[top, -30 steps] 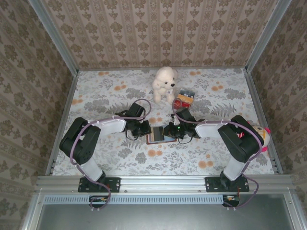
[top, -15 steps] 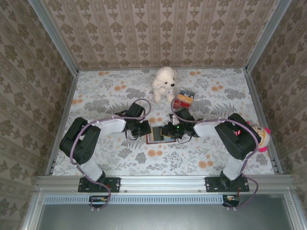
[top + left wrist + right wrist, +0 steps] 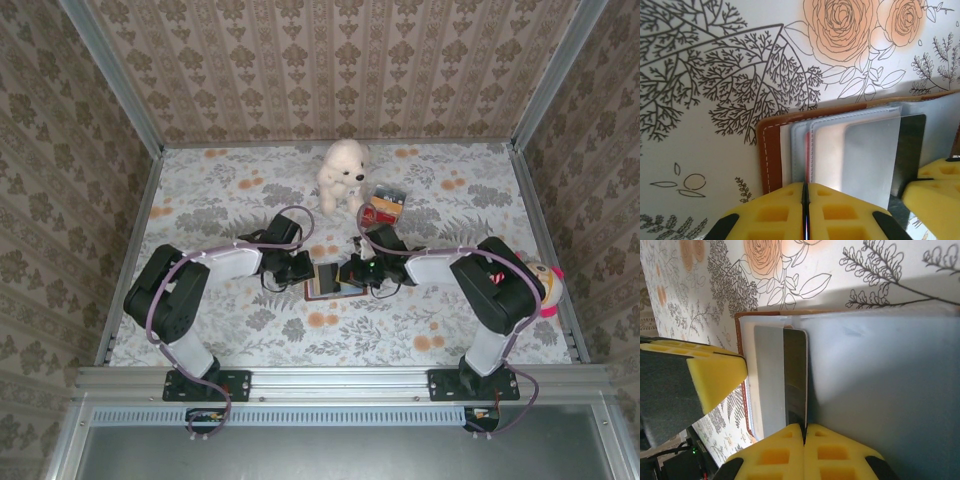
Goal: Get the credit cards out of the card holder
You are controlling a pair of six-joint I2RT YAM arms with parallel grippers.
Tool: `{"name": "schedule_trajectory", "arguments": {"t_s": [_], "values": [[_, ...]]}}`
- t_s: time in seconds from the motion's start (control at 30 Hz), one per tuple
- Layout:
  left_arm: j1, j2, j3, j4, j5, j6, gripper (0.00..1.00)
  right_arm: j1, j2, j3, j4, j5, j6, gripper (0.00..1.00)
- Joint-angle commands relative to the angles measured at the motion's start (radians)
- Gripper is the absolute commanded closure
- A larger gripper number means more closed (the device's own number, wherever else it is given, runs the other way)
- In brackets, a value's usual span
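Looking down, you had the holder [image 3: 326, 281] lying open on the table [image 3: 450, 200] between both grippers. Your left gripper [image 3: 805, 189] sat closed at its brown edge, right gripper [image 3: 805, 429] closed against a dark card [image 3: 795, 375]; hold unclear

The left arm [image 3: 215, 265] and right arm [image 3: 450, 268] have white shells over black joints, each with a looping lilac cable [image 3: 297, 211], and black base plates [image 3: 205, 385] at six o'clock. The left pincer [image 3: 805, 187] and right pincer [image 3: 804, 426] have yellow fingers with square pockets.
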Motion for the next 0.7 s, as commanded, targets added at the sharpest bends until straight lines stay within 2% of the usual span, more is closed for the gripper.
{"name": "schedule_trajectory", "arguments": {"t_s": [0.0, 0.27, 0.37, 0.57, 0.67], "values": [[0.015, 0.001, -0.041, -0.036, -0.017, 0.014, 0.90, -0.035, -0.053, -0.038, -0.103, 0.024, -0.062, 0.98], [0.021, -0.015, -0.025, -0.042, -0.012, 0.025, 0.89, -0.062, -0.145, -0.060, -0.113, 0.004, -0.089, 1.00], [0.022, -0.028, 0.003, -0.042, 0.007, 0.030, 0.84, -0.065, -0.196, -0.072, -0.085, -0.006, -0.080, 1.00], [0.056, -0.121, 0.070, -0.042, 0.090, 0.046, 0.65, -0.100, -0.303, -0.093, 0.013, -0.107, -0.058, 1.00], [0.080, -0.187, 0.083, -0.029, 0.128, 0.041, 0.50, -0.126, -0.335, -0.091, 0.061, -0.161, -0.032, 1.00]]}}
